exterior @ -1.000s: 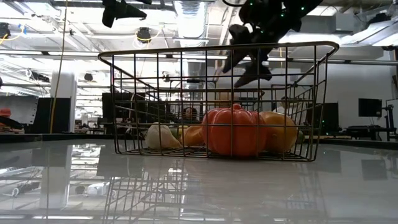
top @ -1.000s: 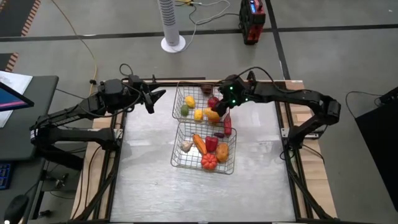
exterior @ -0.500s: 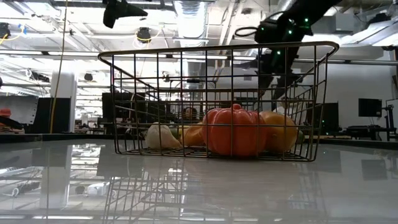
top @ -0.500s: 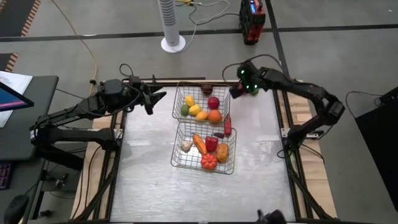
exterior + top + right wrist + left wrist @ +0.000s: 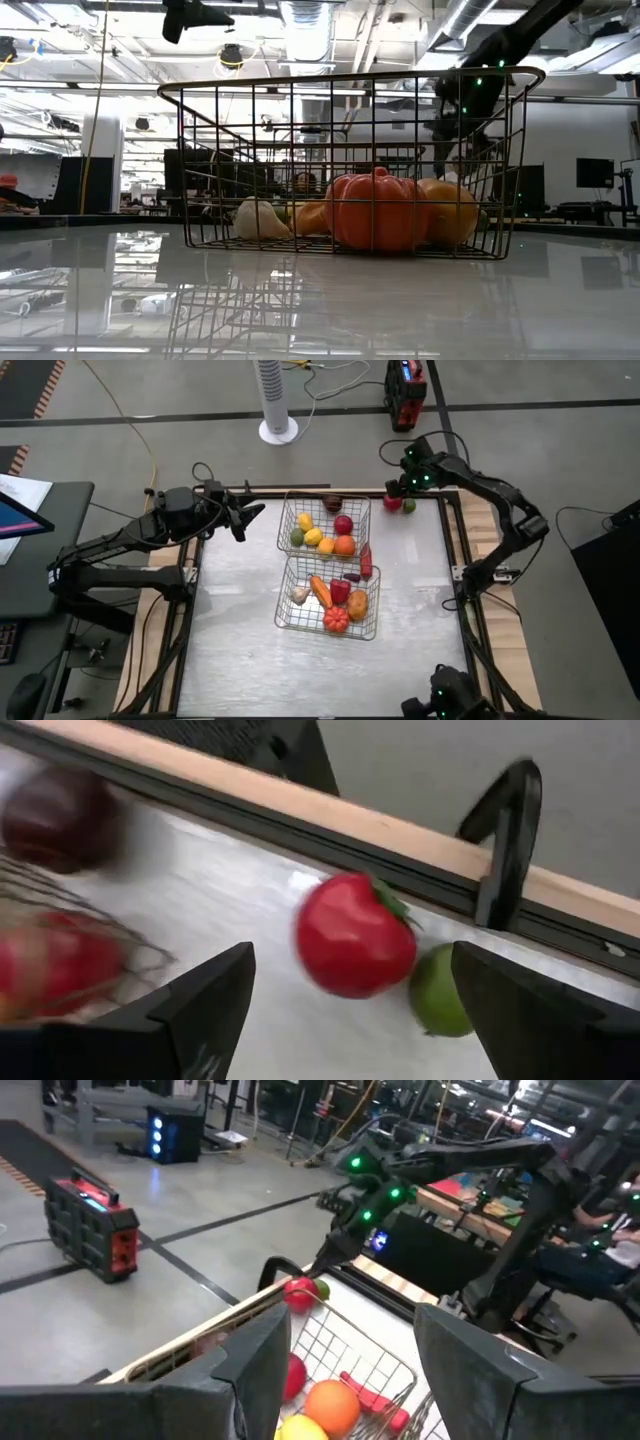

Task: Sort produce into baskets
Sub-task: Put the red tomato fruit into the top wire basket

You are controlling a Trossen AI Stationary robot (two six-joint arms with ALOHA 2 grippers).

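The right gripper (image 5: 400, 488), fingers spread and empty, should drop squarely over the red fruit (image 5: 355, 935), clear of its green neighbour (image 5: 437, 992).

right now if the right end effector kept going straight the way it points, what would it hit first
Probably the round red toy fruit lying on the table between its open fingers; the right end effector points at it. A small green fruit sits just beside it. Depth is unclear.

A robotics lab or workshop. Bare concrete floor (image 5: 560, 440) with cables (image 5: 335, 378), ceiling ducts (image 5: 305, 25) and strip lights overhead. Monitors (image 5: 594, 172) and benches (image 5: 470, 1205) stand beyond the worktop (image 5: 240, 660).
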